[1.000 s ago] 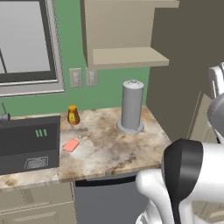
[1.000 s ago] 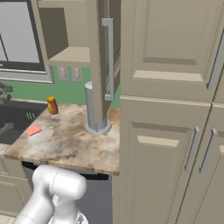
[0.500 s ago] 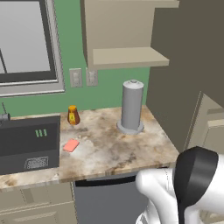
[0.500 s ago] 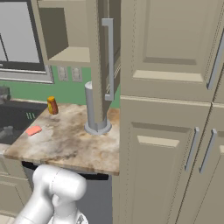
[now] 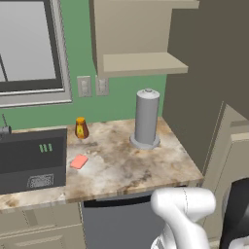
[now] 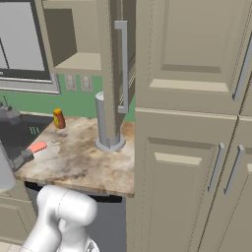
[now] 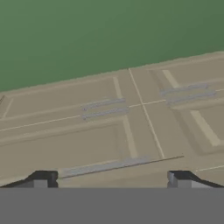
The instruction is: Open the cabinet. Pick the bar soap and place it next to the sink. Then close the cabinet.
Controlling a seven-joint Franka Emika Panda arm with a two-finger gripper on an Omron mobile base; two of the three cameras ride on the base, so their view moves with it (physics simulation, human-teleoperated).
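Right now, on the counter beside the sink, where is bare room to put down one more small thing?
The widest bare patch of marble counter lies between the bar soap and the grey cylinder, running to the front edge. A smaller strip is free right of the cylinder. It is crowded near the sink, where the soap and the amber jar sit.

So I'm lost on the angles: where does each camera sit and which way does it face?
Left base view: behind the arm to its left, facing the counter, soap and sink; white arm at lower right.
Right base view: behind to its right, facing the open cabinet door; arm at lower left.
Hand view: on the hand, facing beige cabinet fronts; gripper at the bottom.
Both base views share soap, jar and grey cylinder.
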